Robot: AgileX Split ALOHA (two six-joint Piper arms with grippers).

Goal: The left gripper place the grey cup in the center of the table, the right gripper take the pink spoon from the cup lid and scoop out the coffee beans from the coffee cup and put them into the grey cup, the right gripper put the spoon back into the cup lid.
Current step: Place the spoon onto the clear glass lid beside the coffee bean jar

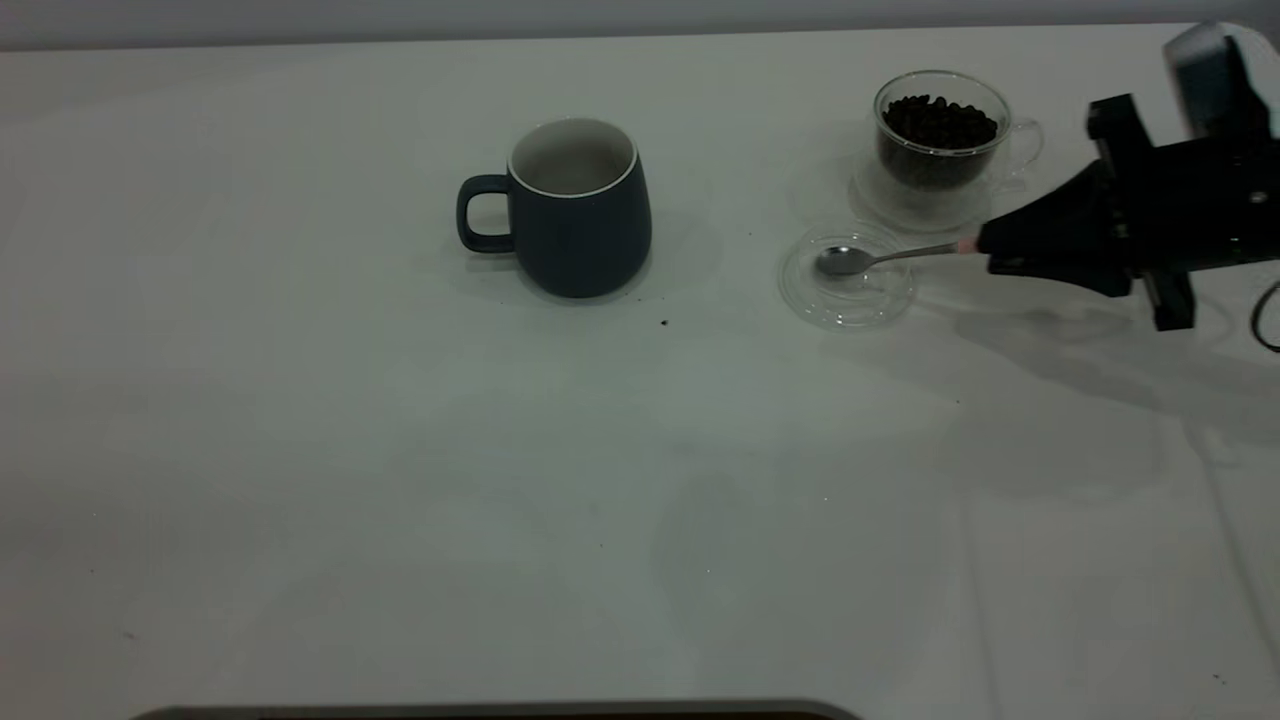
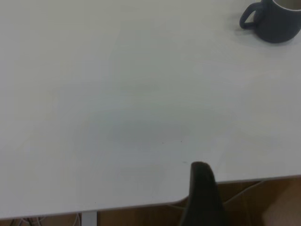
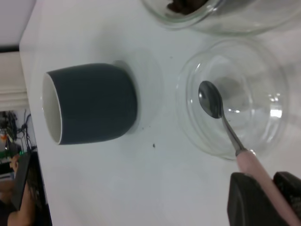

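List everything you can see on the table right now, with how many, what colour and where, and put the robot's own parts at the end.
grey cup: one, dark slate-blue with white inside, upright near the table's middle, handle toward the left arm's side.
coffee cup: one, clear glass, far right part of the table.
coffee beans: one heap, dark brown, inside the coffee cup.
cup lid: one, clear glass, flat on the table just in front of the coffee cup.
pink spoon: one, metal bowl over the lid, pink handle in the right claw.
table: one, white, with a few dark specks.
right claw: one, black, shut on the spoon handle beside the lid.
left claw: one, black, at the table's edge, away from the cup.
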